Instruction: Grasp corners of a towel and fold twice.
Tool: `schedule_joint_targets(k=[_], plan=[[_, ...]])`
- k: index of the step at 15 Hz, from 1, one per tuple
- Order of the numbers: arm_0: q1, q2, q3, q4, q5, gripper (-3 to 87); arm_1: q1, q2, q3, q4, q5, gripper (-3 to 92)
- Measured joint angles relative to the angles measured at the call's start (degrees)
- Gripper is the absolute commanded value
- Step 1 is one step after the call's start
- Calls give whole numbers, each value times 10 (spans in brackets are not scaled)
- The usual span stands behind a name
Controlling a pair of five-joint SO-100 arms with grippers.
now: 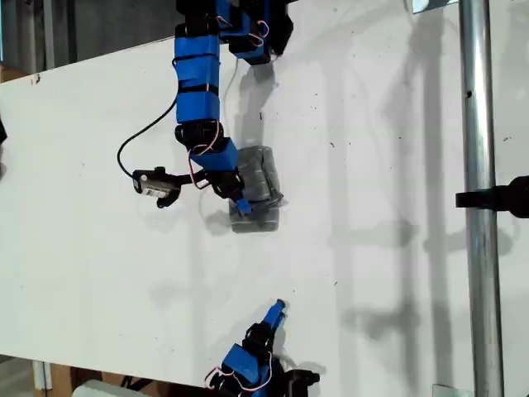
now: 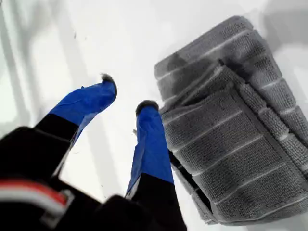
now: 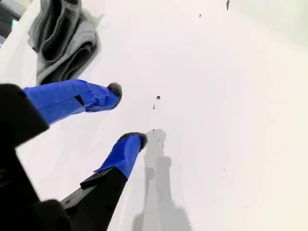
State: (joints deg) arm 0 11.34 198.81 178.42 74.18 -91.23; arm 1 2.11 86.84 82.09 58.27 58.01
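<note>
The towel [image 1: 263,188] lies on the white table [image 1: 388,273] as a small thick grey bundle of several striped layers. My first gripper [image 1: 241,207] reaches down from the arm at the exterior view's top and is open. Its tips [image 2: 127,94] hang above the table right beside the towel [image 2: 231,144], with nothing between them. The towel's corners are tucked into the layers and cannot be told apart. My second gripper [image 1: 279,308] is open near the exterior view's bottom edge. It [image 3: 126,114] is well away from the towel [image 3: 62,43].
A metal pole [image 1: 475,165] with a black clamp [image 1: 496,198] runs down the exterior view's right side. My first gripper's wrist camera hangs to the towel's left in that view. The table's edge slants across the exterior view's upper left.
</note>
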Motion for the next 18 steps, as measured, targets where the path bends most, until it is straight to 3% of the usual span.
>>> schedule_joint_targets(k=[1, 2, 3, 7, 9, 11, 13, 15, 16, 18], plan=[[-7, 0, 0, 0, -9, 87, 4, 54, 37, 48, 7, 32], [-8, 0, 0, 0, -18, 50, 17, 119, 97, 102, 22, 12], [-11, 0, 0, 0, -25, 43, 33, 200, 178, 149, 52, -1], [-11, 0, 0, 0, -98, 18, 51, 690, 635, 199, 187, -2], [-13, 0, 0, 0, -82, 18, 45, 929, 802, 237, 243, -1], [-14, 0, 0, 0, 3, 18, 34, 991, 838, 258, 296, 105], [-11, 0, 0, 0, 100, 17, -9, 1013, 841, 264, 309, 105], [-14, 0, 0, 0, 276, 17, -38, 1015, 841, 266, 280, 105], [-11, 0, 0, 0, 319, 17, -55, 1015, 841, 266, 279, 105], [-11, 0, 0, 0, 338, 17, -57, 1015, 841, 266, 276, 105]])
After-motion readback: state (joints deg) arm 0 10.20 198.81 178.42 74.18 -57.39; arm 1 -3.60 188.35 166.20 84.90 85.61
